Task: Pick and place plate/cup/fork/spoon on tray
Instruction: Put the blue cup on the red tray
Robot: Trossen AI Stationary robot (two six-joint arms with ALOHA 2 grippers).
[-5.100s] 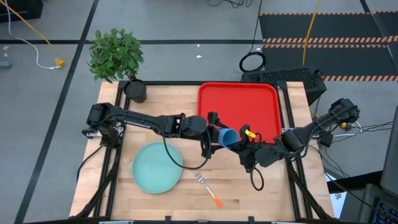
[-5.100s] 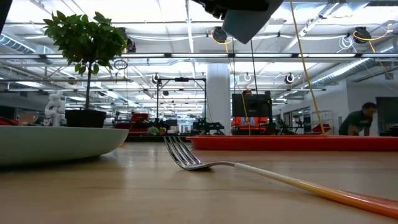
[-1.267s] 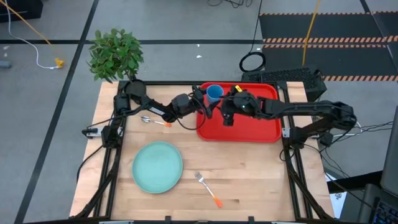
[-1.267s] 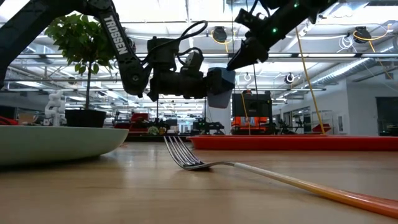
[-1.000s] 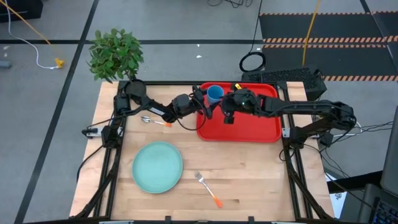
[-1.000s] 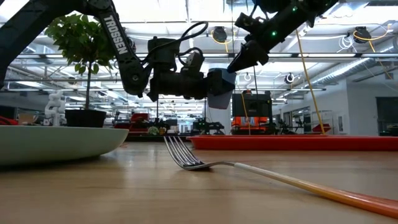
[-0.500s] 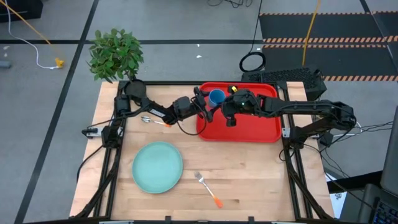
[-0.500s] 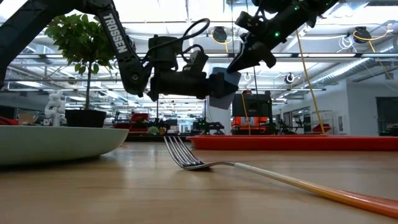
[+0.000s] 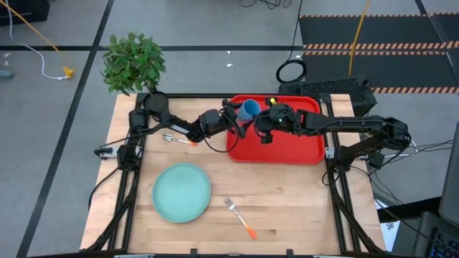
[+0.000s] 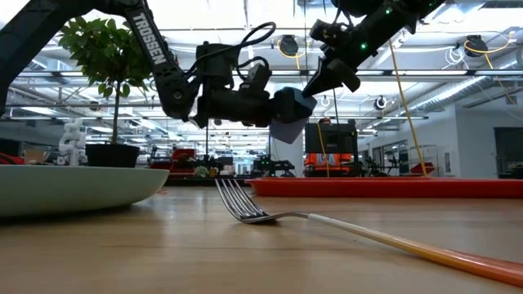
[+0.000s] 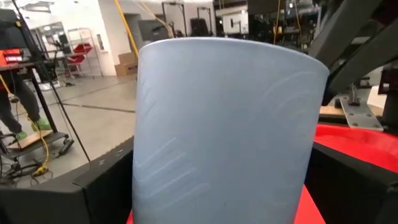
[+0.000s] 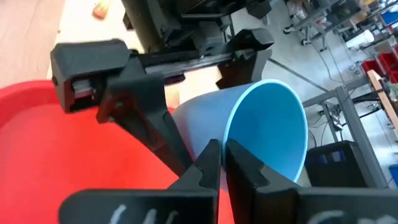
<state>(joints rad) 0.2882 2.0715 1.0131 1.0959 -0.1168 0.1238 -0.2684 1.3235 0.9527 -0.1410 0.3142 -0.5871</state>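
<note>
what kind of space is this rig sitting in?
Most likely a large open robotics lab or workshop. The low view shows a long hall with ceiling strip lights, other equipment stands and benches behind the wooden table. The high view shows hazard-striped floor mats on grey concrete.

Potted plant (image 9: 134, 64) — table's (image 9: 287, 208) corner

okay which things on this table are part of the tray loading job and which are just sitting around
Job: tray, cup between the left tool's fingers with the right tool shut on its rim, plate, fork, spoon.

Lying about: potted plant, cable coil on the floor.
</note>
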